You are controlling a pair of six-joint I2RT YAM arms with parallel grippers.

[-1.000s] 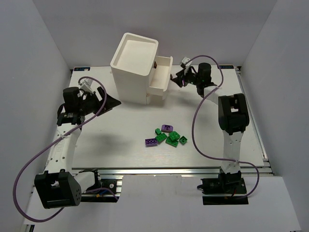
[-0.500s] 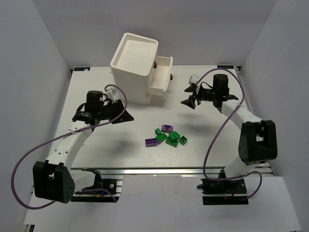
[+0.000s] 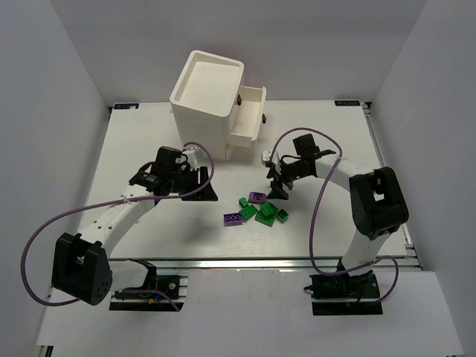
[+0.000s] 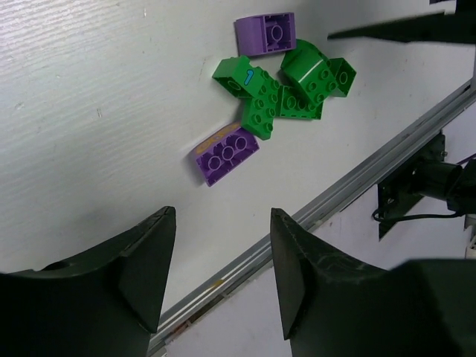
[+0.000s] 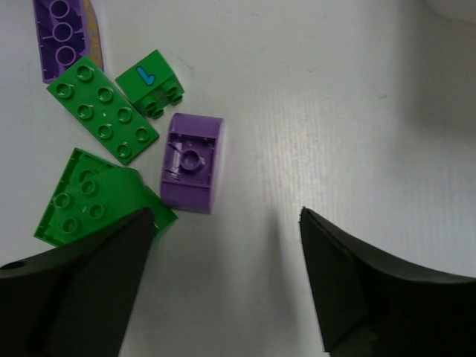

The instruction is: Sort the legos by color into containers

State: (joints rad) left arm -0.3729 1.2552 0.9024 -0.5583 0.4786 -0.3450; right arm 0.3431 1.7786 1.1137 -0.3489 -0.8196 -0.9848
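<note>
Right gripper (image 5: 223, 216) spread, empty, just beside the overturned purple brick (image 5: 192, 172). Left gripper (image 4: 221, 216) likewise spread, empty. Risk: off-centre closing may nudge adjacent green bricks (image 5: 103, 110).

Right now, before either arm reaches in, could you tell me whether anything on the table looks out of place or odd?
Nothing serious. One purple brick under the open right gripper lies flipped, hollow underside up, and the numbered green brick beside it rests on its side.
</note>
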